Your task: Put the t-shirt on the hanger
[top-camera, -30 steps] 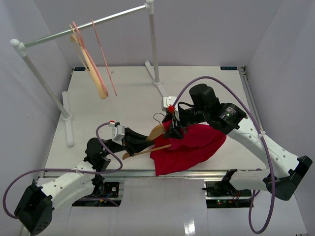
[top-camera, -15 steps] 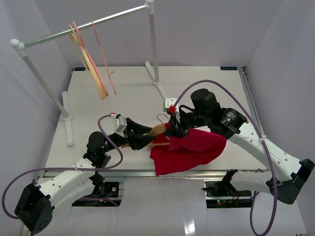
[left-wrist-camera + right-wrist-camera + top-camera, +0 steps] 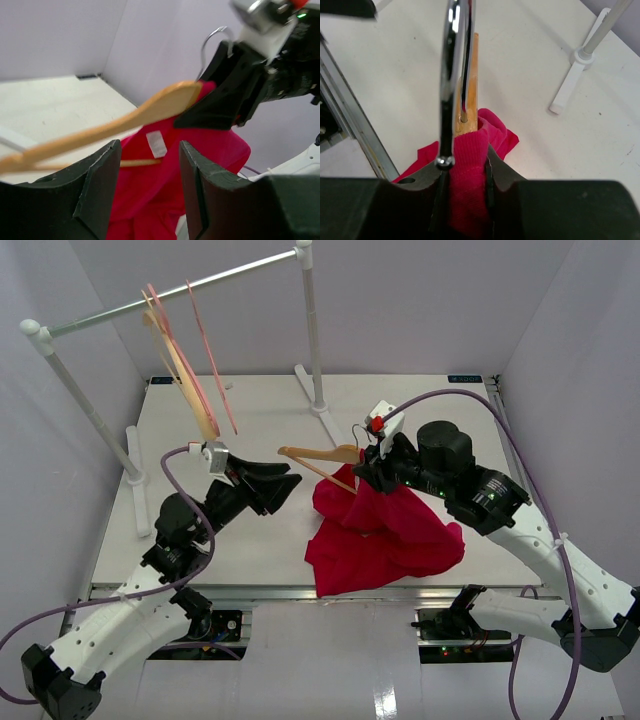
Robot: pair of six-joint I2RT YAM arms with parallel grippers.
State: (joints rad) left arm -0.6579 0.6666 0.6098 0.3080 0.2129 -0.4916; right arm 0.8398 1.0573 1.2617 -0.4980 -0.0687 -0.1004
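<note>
My right gripper (image 3: 368, 472) is shut on the red t-shirt's collar (image 3: 466, 165) where it wraps the top of the wooden hanger (image 3: 318, 454), and holds both above the table. One hanger arm points left, bare. The silver hook (image 3: 452, 65) rises in front of the right wrist camera. The rest of the t-shirt (image 3: 385, 532) hangs down and bunches on the table. My left gripper (image 3: 284, 486) is open, just left of the hanger and apart from it. In the left wrist view the hanger (image 3: 150, 112) and the shirt's white label (image 3: 156, 144) lie beyond my open left gripper (image 3: 150, 150).
A garment rack (image 3: 170, 302) stands at the back left, with thin pink hangers and a pale wooden one (image 3: 190, 380) on it. Its posts and feet (image 3: 136, 480) (image 3: 328, 423) rest on the table. The table's front edge (image 3: 250, 590) runs just below the shirt.
The right gripper shut on the collar and hanger top and lifted them up and back. The left gripper let go of the hanger, opened and drew back to the left.
</note>
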